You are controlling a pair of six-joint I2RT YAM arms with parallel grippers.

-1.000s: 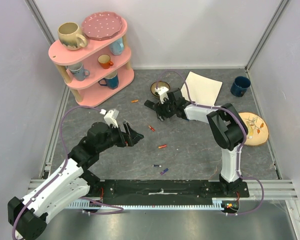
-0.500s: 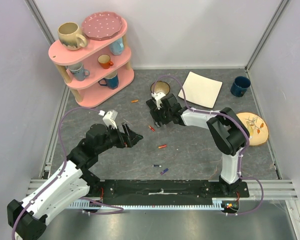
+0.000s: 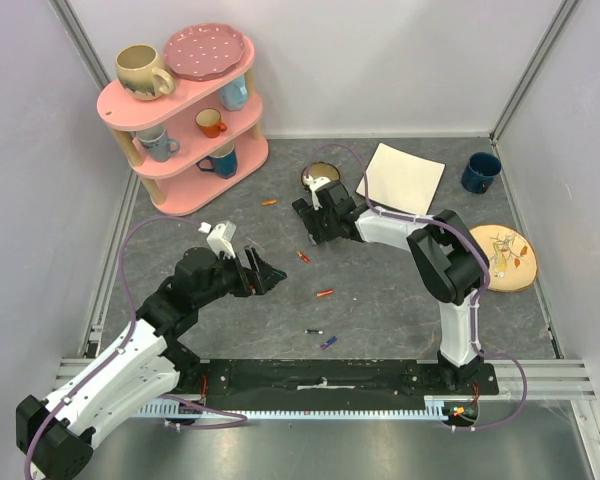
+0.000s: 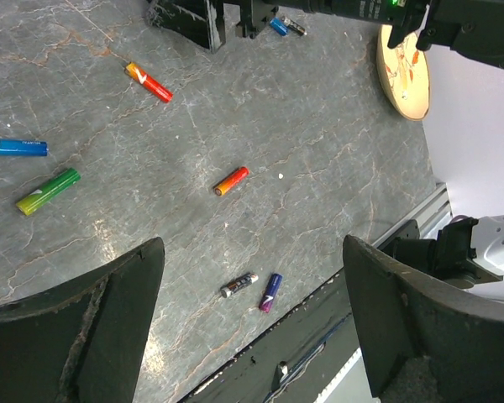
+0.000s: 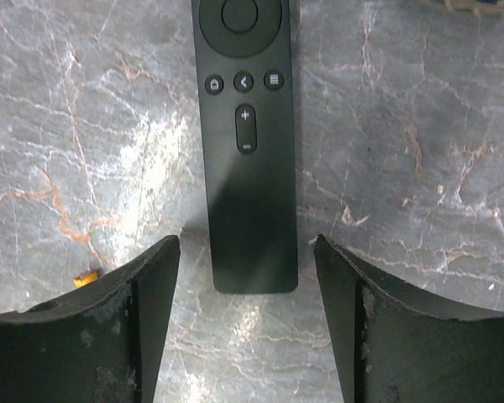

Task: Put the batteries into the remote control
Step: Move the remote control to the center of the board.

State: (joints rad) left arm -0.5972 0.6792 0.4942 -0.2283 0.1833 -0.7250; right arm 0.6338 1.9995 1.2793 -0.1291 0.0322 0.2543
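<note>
Right gripper (image 5: 244,256): jaws apart, straddling the tail end of the remote control (image 5: 245,168) and touching neither side. The remote lies flat on the table (image 5: 420,168), buttons up.

Left gripper (image 4: 252,264): jaws wide apart, empty, above the loose batteries, among them the orange battery (image 4: 231,180) and the purple battery (image 4: 270,291).

Risks for you:
- Pinch this close to the end and the slim bar may pivot or squirt out.
- Your fingertips may scrape the table.
- Buttons up suggests the battery door faces down, so expect a flip.
</note>
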